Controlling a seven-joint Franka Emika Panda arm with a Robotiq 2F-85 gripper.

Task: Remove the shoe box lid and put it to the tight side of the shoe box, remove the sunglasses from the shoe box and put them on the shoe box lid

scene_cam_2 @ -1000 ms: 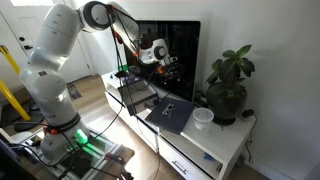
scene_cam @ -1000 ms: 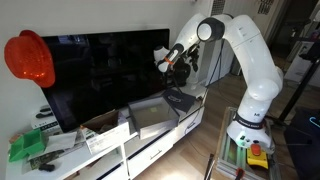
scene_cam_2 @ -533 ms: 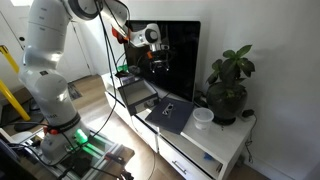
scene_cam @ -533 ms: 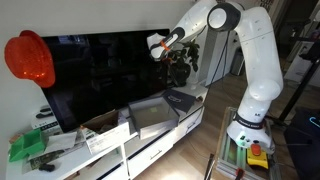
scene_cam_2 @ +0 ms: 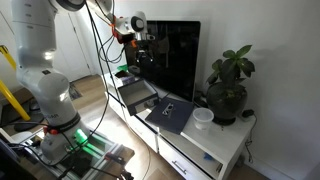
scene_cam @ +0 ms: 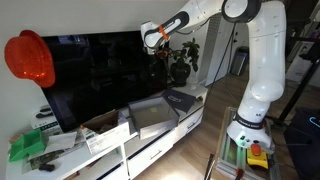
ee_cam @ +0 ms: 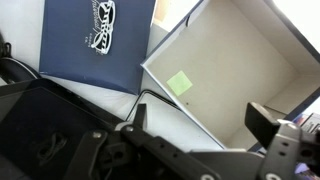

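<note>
The shoe box (scene_cam: 160, 127) stands open on the white TV stand, its pale inside bare except for a small green sticker (ee_cam: 180, 83). The dark shoe box lid (scene_cam_2: 175, 118) lies flat beside it on the plant's side, also seen in the wrist view as the lid (ee_cam: 95, 45). On the lid rest the sunglasses (scene_cam_2: 168, 106), small and white. My gripper (scene_cam: 158, 40) hangs high above the box in front of the TV screen, open and holding nothing. In the wrist view the gripper (ee_cam: 205, 125) looks down with the box's near wall between its spread fingers.
A large black TV (scene_cam: 95, 70) fills the back of the stand. A potted plant (scene_cam_2: 228, 85) and a white bowl (scene_cam_2: 203, 117) stand past the lid. A tan carton (scene_cam: 105, 128), green items (scene_cam: 27, 146) and a red helmet-like object (scene_cam: 30, 58) sit at the other end.
The arm has lifted the open gripper upward and back from just above the lid to high in front of the TV. Box, lid and sunglasses have stayed put.
</note>
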